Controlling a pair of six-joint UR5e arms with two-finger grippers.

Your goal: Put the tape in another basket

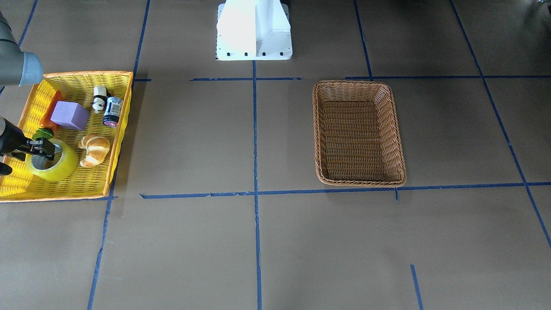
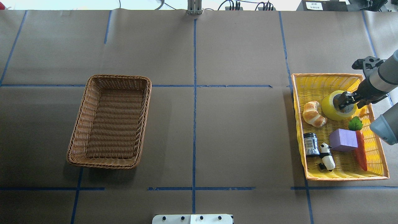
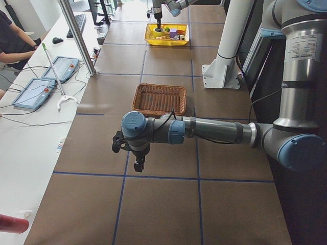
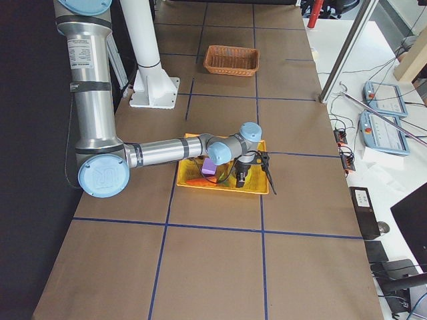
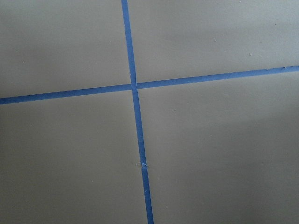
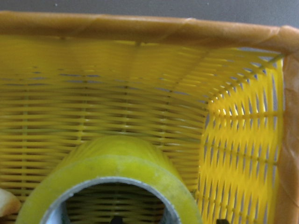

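Observation:
The tape [image 1: 58,165], a yellow-green roll with a grey core, lies flat in the yellow basket [image 1: 117,146], at its end farthest from the robot's base. It also shows in the overhead view [image 2: 330,109]. My right gripper [image 2: 342,102] is down on the roll's rim. In the right wrist view the tape [image 6: 117,163] fills the bottom, with one fingertip inside the core and one outside the wall, spread apart. The brown wicker basket [image 2: 102,165] stands empty across the table. My left gripper [image 3: 138,164] hovers over bare table in front of that basket [image 3: 158,99]; I cannot tell whether it is open.
The yellow basket [image 2: 342,178] also holds a croissant [image 2: 314,114], a purple block [image 2: 343,140], a toy carrot [image 2: 361,149], a small dark can [image 2: 311,143] and a panda figure [image 2: 327,157]. The white robot base [image 1: 254,30] stands at the table's edge.

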